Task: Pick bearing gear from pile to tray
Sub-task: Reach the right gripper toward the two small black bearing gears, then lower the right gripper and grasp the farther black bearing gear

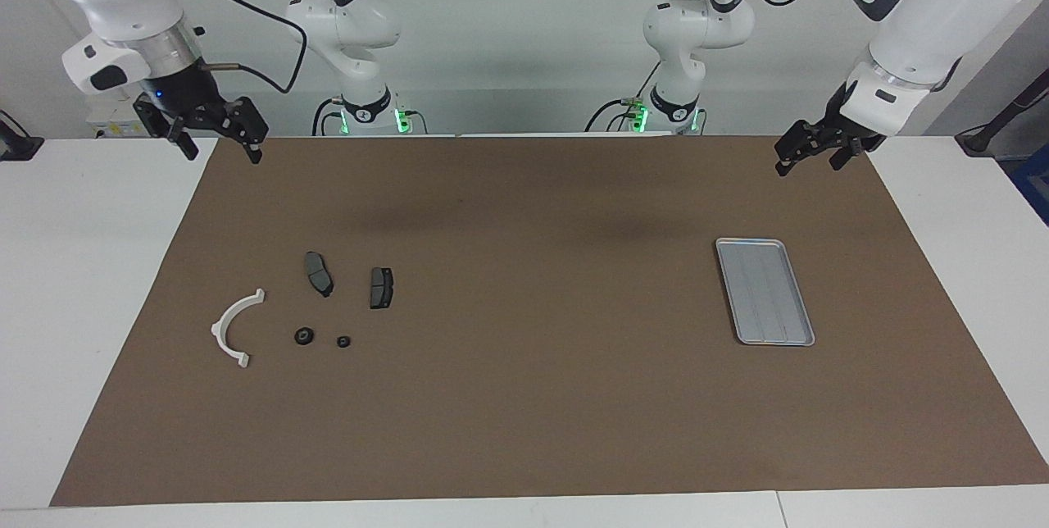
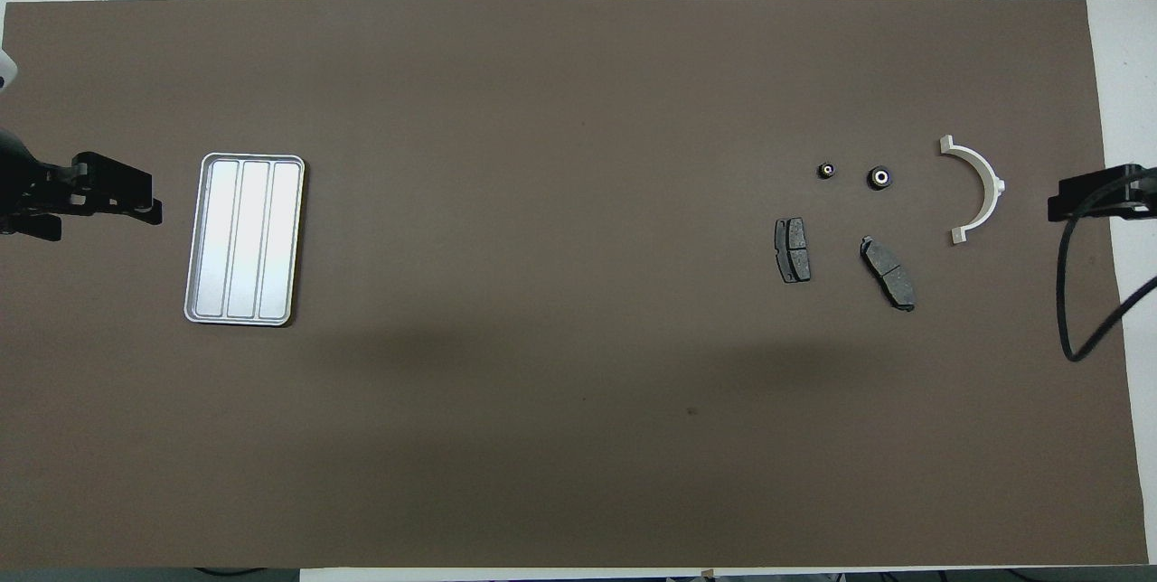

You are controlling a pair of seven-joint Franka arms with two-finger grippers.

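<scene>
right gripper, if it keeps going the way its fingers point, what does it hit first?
Probably just the brown mat. The right gripper hangs open, pointing down over the mat's edge, and the white bracket lies well clear of that line; depth is uncertain.
</scene>
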